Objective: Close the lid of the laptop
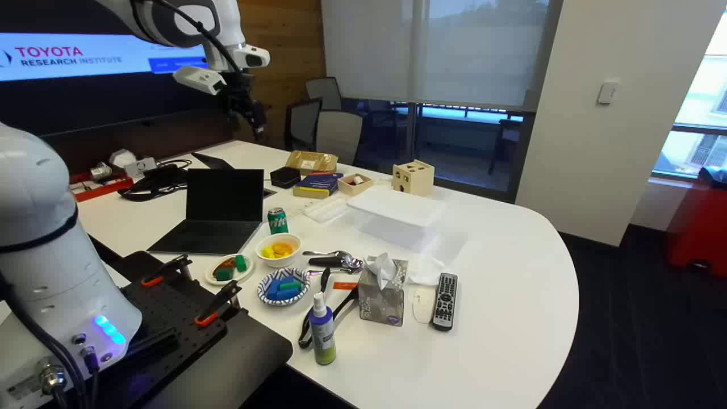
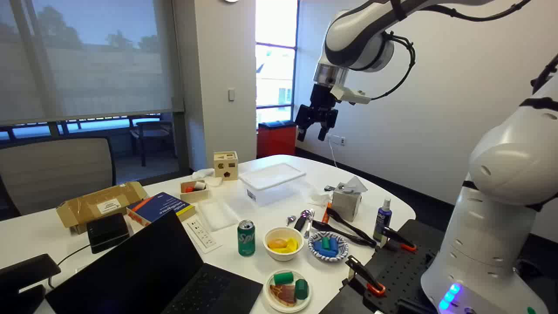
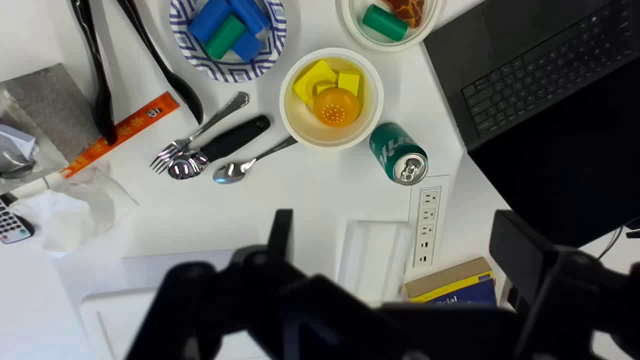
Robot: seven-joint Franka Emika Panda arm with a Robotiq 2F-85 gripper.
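The laptop [image 1: 204, 237] stands open on the white table, its black keyboard base flat. Its lid [image 1: 225, 195] is raised and tilted back, black screen showing. In an exterior view the lid [image 2: 130, 266] and the laptop base [image 2: 213, 290] are at the lower left, partly cut off. In the wrist view the laptop keyboard [image 3: 540, 75] is at the upper right, with the lid [image 3: 565, 160] below it. My gripper [image 2: 312, 136] is high above the table, apart from the laptop, fingers pointing down. The gripper's fingers [image 3: 395, 222] are wide apart with nothing between them.
A green can [image 1: 278, 220], a bowl of yellow pieces [image 1: 278, 250] and a plate [image 2: 287, 290] stand beside the laptop. A black box [image 2: 107, 232] and books [image 2: 161, 208] lie near the lid. A plastic box [image 2: 272, 176], utensils and a tissue box [image 1: 383, 292] are farther off.
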